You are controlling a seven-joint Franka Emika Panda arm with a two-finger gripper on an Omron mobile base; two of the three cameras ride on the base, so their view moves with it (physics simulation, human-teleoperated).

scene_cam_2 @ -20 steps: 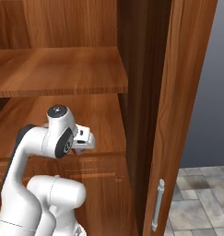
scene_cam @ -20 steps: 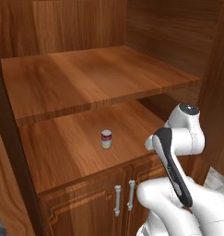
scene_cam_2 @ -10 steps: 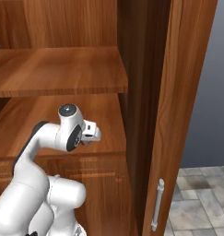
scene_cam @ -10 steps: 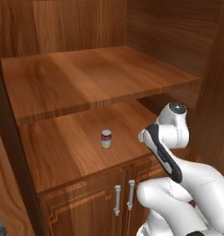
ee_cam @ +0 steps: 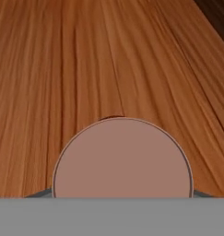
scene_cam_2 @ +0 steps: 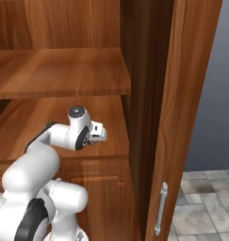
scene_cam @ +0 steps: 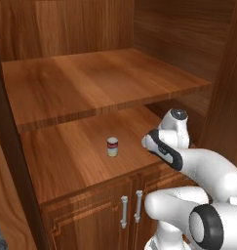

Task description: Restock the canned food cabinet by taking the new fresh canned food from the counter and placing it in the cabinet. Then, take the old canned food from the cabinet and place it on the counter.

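Since the earlier frame the arm is reaching farther into the cabinet (scene_cam: 95, 83) over its lower shelf. The claw is clamping a can with a pale top (ee_cam: 122, 159). The old can (scene_cam: 112, 146) is standing at the arm's nine o'clock.

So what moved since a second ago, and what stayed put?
The white robot arm swung left, further over the lower wooden cabinet shelf, with a round pale can top at its end effector. The small maroon-and-cream can stayed standing where it was.
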